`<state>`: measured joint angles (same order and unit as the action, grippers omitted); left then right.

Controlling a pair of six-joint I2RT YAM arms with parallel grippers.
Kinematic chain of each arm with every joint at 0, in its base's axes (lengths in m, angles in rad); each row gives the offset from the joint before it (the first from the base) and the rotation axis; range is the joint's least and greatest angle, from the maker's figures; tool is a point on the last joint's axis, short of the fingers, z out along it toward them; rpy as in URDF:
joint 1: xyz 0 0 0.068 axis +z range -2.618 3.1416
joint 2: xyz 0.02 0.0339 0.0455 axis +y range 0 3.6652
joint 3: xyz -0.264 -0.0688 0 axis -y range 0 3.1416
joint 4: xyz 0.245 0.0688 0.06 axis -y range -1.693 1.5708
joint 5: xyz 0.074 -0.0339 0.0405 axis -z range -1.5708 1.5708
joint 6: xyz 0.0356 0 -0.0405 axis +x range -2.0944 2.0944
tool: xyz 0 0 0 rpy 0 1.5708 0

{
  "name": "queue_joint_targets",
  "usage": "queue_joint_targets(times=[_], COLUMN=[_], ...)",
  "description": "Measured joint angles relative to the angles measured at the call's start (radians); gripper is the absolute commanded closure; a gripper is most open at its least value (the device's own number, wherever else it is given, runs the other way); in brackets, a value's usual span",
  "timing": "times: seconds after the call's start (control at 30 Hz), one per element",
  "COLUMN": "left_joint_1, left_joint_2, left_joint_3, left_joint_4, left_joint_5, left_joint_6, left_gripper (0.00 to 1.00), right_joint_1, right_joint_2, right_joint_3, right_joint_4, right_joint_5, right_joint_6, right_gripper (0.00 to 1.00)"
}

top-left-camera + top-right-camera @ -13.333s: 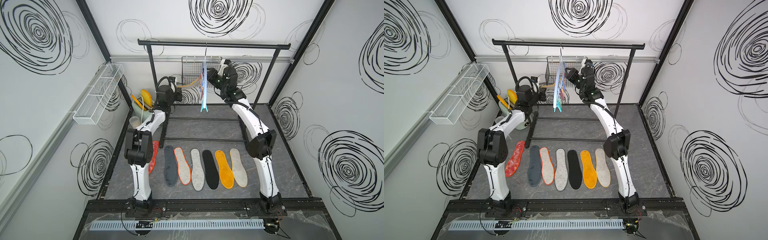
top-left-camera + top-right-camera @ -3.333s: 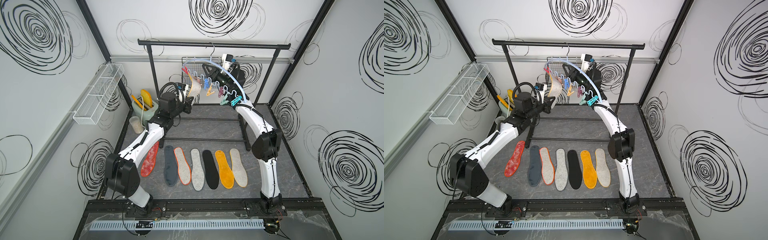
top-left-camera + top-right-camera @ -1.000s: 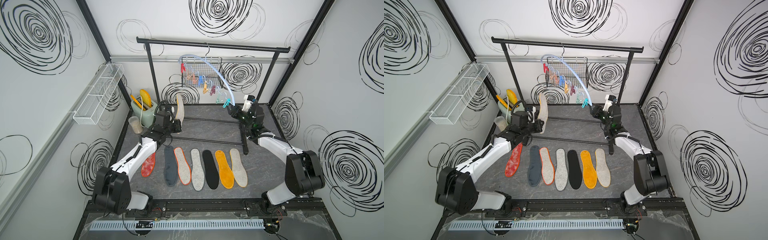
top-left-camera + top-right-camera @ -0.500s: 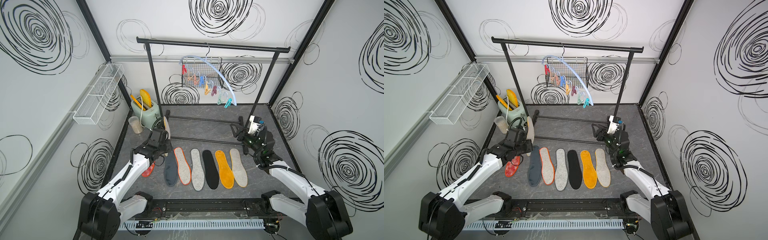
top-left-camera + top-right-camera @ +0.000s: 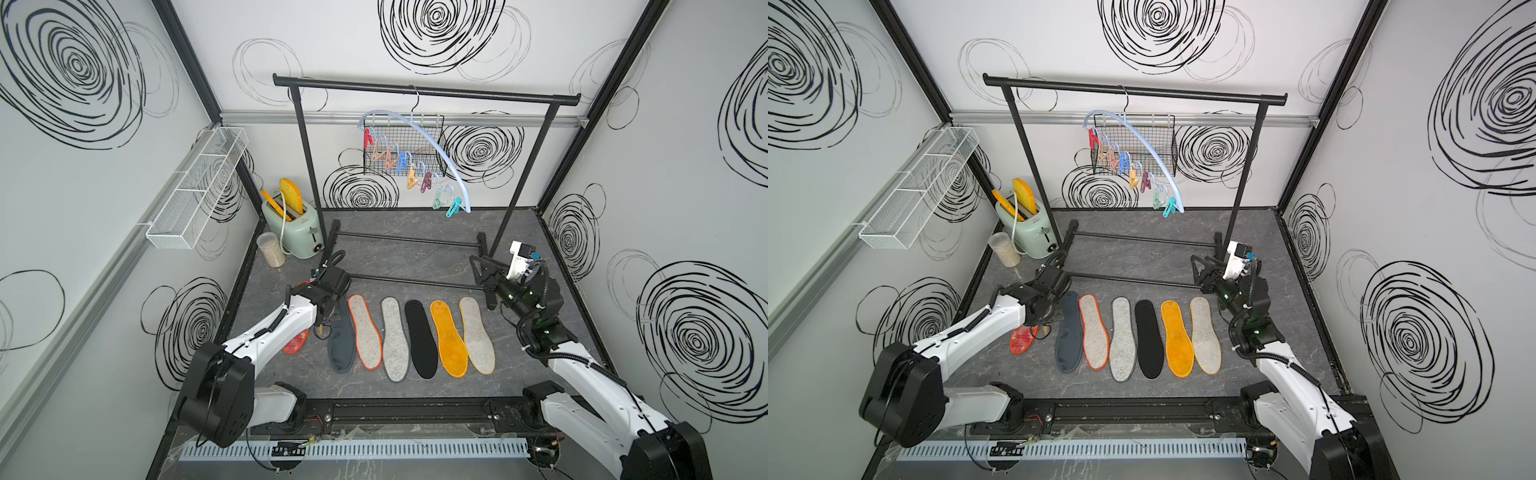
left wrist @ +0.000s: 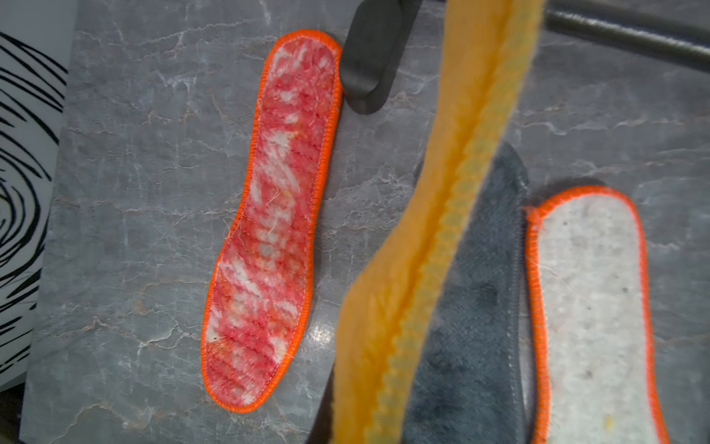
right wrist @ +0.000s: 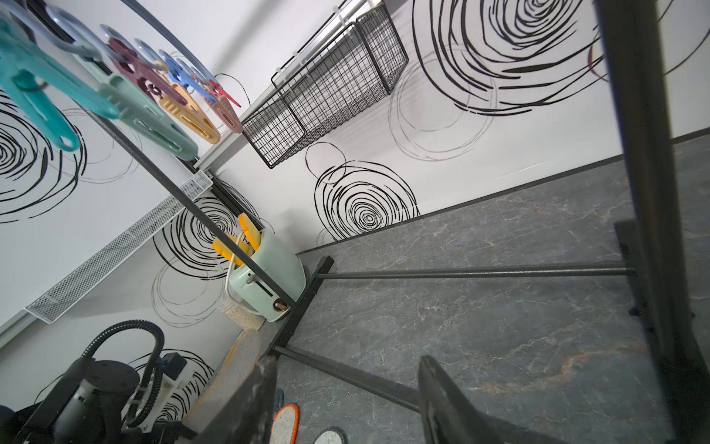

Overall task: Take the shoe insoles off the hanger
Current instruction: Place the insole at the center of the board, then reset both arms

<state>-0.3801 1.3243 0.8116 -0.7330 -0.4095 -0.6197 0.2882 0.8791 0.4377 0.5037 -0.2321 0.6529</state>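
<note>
As swirled walls point(image 5: 332, 41) enclose it, marbled floor point(image 5: 395, 257) bears insoles point(image 5: 419, 338).

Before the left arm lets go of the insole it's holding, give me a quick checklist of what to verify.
1. Grip: left gripper is shut on the held insole, the yellow-edged one: ok.
2. Drop spot: bare floor shows between the red-mottled insole and the dark grey insole: ok.
3. Held insole's lower end resting on the floor: cannot tell.
4. Hanger: every peg is empty, nothing left to take off: ok.
5. Right gripper: open and empty: ok.
</note>
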Motion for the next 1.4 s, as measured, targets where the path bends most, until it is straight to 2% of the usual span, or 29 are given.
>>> queue_joint_targets(times=[0.03, 0.33, 0.37, 0.43, 0.6, 0.73, 0.8, 0.9, 1.1, 1.27, 1.4], left_joint_1=[-0.004, -0.09, -0.095, -0.103, -0.127, -0.15, -0.157, -0.159, -0.124, -0.089, -0.08], left_joint_2=[0.008, 0.234, 0.241, 0.243, 0.236, 0.188, 0.145, 0.05, -0.163, -0.23, -0.292], left_joint_3=[0.0, 0.0, 0.0, 0.001, 0.002, 0.002, 0.002, 0.002, 0.002, 0.0, -0.043], left_joint_4=[0.002, -0.028, -0.033, -0.047, -0.072, -0.084, -0.085, -0.082, -0.051, -0.018, 0.088], left_joint_5=[-0.019, -0.138, -0.147, -0.167, -0.202, -0.22, -0.224, -0.224, -0.206, -0.175, -0.137], left_joint_6=[-0.007, -0.068, -0.074, -0.089, -0.119, -0.132, -0.135, -0.136, -0.114, -0.083, -0.024], left_gripper=[0.91, 0.83, 0.76, 0.56, 0.39, 0.31, 0.23, 0.18, 0.16, 0.16, 0.09], right_joint_1=[-0.005, -0.024, -0.024, -0.024, -0.024, -0.024, -0.024, -0.024, -0.024, -0.024, -0.024], right_joint_2=[-0.011, -0.063, -0.063, -0.064, -0.065, -0.065, -0.065, -0.065, -0.053, -0.036, -0.03], right_joint_3=[-0.006, -0.047, -0.047, -0.047, -0.048, -0.048, -0.049, -0.049, -0.049, -0.049, -0.049], right_joint_4=[-0.002, -0.007, -0.007, -0.007, -0.007, -0.007, -0.007, -0.016, -0.036, -0.045, -0.063], right_joint_5=[0.0, 0.0, 0.0, 0.0, 0.0, 0.001, 0.002, 0.008, 0.026, 0.039, 0.072], right_joint_6=[0.0, 0.0, 0.0, 0.0, 0.0, 0.0, -0.003, -0.012, -0.024, -0.038, -0.066], right_gripper=[0.39, 0.39, 0.39, 0.38, 0.38, 0.38, 0.37, 0.37, 0.37, 0.37, 0.36])
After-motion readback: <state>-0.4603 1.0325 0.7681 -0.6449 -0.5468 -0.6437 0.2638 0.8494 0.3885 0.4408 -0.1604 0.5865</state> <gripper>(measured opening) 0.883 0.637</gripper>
